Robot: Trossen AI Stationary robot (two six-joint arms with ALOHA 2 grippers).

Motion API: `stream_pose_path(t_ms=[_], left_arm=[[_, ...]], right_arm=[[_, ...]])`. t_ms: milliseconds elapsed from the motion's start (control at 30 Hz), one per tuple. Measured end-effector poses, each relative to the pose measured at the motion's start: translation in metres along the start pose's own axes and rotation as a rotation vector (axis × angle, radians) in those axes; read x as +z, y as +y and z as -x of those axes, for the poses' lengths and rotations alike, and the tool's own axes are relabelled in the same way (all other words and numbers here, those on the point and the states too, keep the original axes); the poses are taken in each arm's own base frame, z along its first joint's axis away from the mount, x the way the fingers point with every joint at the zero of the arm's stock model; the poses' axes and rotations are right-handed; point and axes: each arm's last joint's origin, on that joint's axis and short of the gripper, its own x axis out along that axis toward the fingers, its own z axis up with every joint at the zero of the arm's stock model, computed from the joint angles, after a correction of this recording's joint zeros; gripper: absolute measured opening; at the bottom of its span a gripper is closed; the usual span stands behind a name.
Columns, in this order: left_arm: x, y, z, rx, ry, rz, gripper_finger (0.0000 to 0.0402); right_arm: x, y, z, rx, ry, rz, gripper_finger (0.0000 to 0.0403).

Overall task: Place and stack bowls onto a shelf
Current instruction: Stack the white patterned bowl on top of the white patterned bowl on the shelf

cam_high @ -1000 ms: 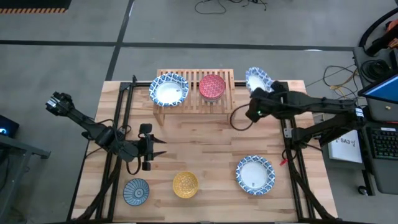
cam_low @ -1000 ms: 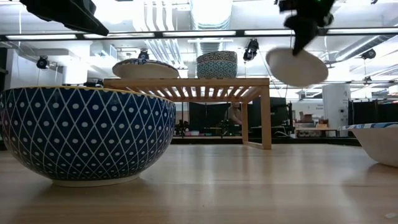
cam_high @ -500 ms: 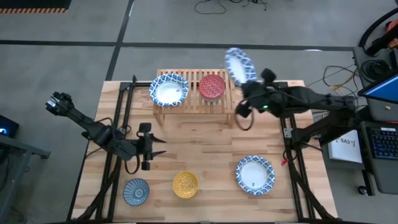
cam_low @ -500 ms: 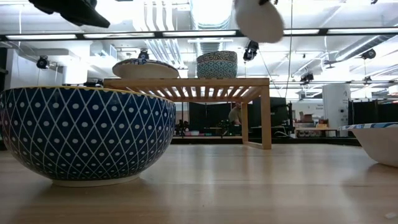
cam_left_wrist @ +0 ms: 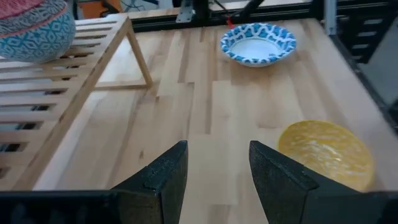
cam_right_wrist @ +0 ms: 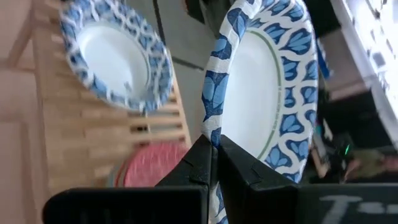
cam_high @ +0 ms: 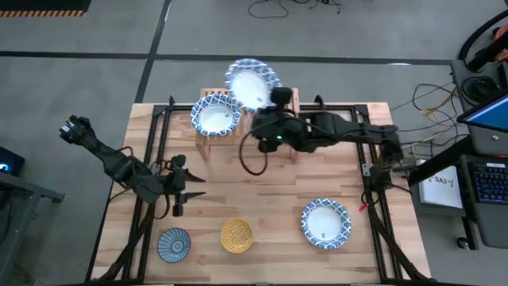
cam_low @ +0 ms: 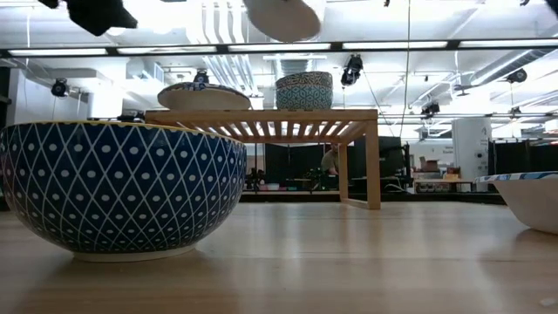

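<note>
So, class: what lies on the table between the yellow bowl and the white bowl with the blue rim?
Nothing: bare wood separates the yellow bowl and white bowl, per the high view.

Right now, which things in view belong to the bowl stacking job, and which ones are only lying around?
Job:
white bowl with blue rim pinched in the right gripper
white blue-rimmed bowl and red patterned bowl on the light-wood slatted shelf
third white blue-rimmed bowl, yellow bowl, grey-blue bowl on the table
left gripper, open, empty

Lying about:
floor cables
laptop
</note>
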Motion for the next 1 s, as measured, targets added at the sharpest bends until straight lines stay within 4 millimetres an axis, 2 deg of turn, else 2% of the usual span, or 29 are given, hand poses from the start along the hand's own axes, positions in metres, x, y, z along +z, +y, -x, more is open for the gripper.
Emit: stream_pose_path(t_ms=[200, 300, 467, 800, 1000], left_arm=[[-0.005, -0.002, 0.017, -0.043, -0.057, 0.014, 0.0155], [-0.008, -0.003, 0.025, -0.066, -0.086, 0.019, 0.0155], [-0.007, -0.007, 0.04, -0.086, -0.166, 0.034, 0.0155], [-0.007, -0.013, 0.06, -0.099, -0.265, 0.041, 0.0155], [-0.007, -0.014, 0.061, -0.091, -0.272, 0.026, 0.0155]], right_arm=[[0.031, 0.015, -0.021, 0.08, -0.127, 0.14, 0.0009], [0.038, 0.027, -0.032, 0.118, -0.197, 0.221, 0.0009], [0.046, 0.043, -0.051, 0.194, -0.28, 0.235, 0.0009], [0.045, 0.083, -0.098, 0.222, -0.237, 0.359, 0.0009], [0.038, 0.093, -0.12, 0.133, -0.121, 0.412, 0.0009]])
